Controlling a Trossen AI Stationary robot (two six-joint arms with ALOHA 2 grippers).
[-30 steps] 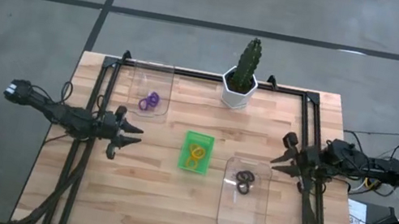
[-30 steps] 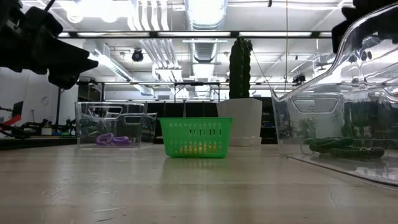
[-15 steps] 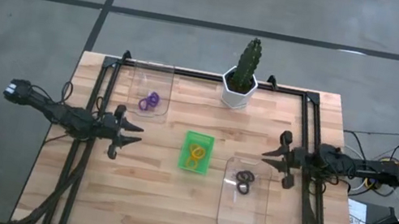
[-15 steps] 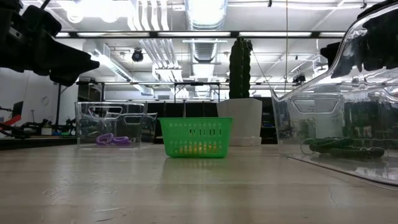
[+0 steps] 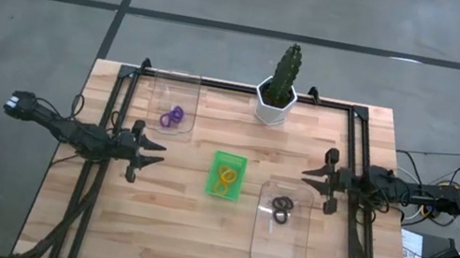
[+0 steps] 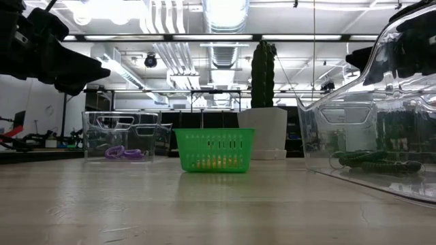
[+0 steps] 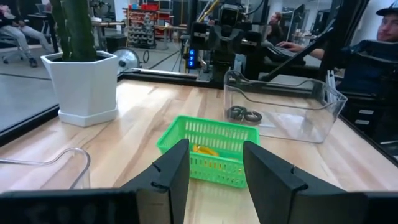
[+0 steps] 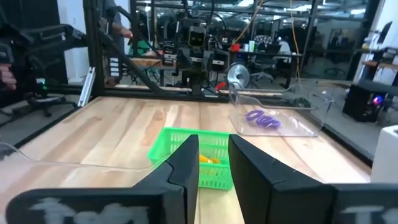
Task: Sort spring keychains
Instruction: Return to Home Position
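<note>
Purple spring keychains (image 5: pixel 172 117) lie in the far-left clear tray (image 5: pixel 175 91). Orange ones (image 5: pixel 225 178) lie in the green tray (image 5: pixel 228 158) at the table's middle. Black ones (image 5: pixel 282 209) lie in the near-right clear tray (image 5: pixel 278 247). My left gripper (image 5: pixel 154 156) hovers open to the left of the green tray, pointing at it; the left wrist view shows the basket between its fingers (image 7: pixel 216 168). My right gripper (image 5: pixel 305 176) hovers open to the right, above the far end of the black keychains' tray, also pointing at the green tray (image 8: pixel 214 168).
A potted cactus (image 5: pixel 278 85) stands at the far edge's middle. A dark frame runs along the table's left, right and far sides. Bare wood lies near the front edge and between the trays. People sit at desks in the room beyond.
My right gripper has moved a short way toward the table's left, out over the far end of the black keychains' tray, then held still. The keychains and trays have not moved.
</note>
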